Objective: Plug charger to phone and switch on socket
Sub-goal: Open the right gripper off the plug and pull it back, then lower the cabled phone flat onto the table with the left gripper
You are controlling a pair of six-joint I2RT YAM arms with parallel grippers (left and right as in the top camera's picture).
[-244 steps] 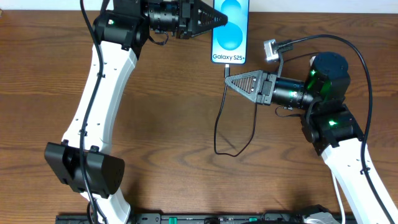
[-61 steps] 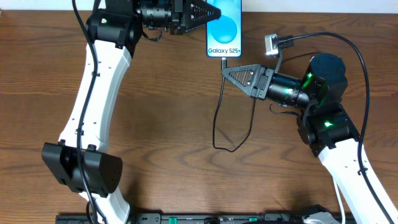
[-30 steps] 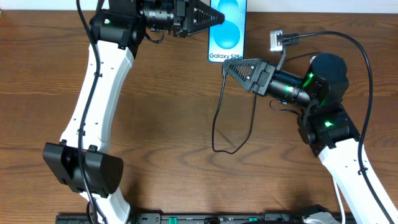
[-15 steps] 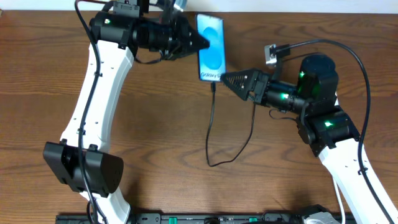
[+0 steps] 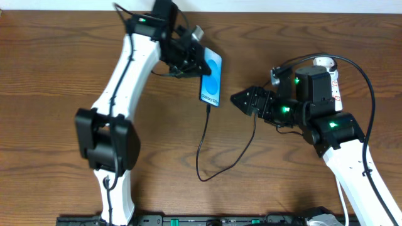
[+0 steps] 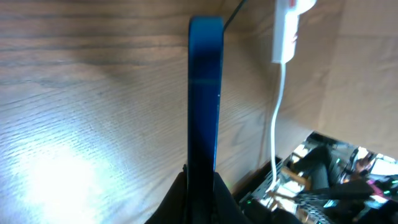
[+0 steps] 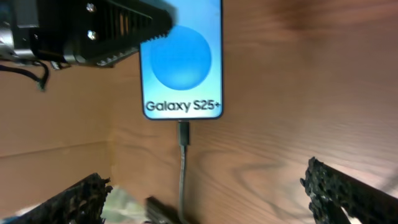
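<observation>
In left pincer, the phone

We see a brown wooden table with fine grain, and a pale strip runs along its far edge.

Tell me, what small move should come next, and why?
Probably the right tool, open and free, should turn toward the power strip behind its arm to press its switch. The cable already looks seated in the bottom of the phone, which the left tool grips.
</observation>
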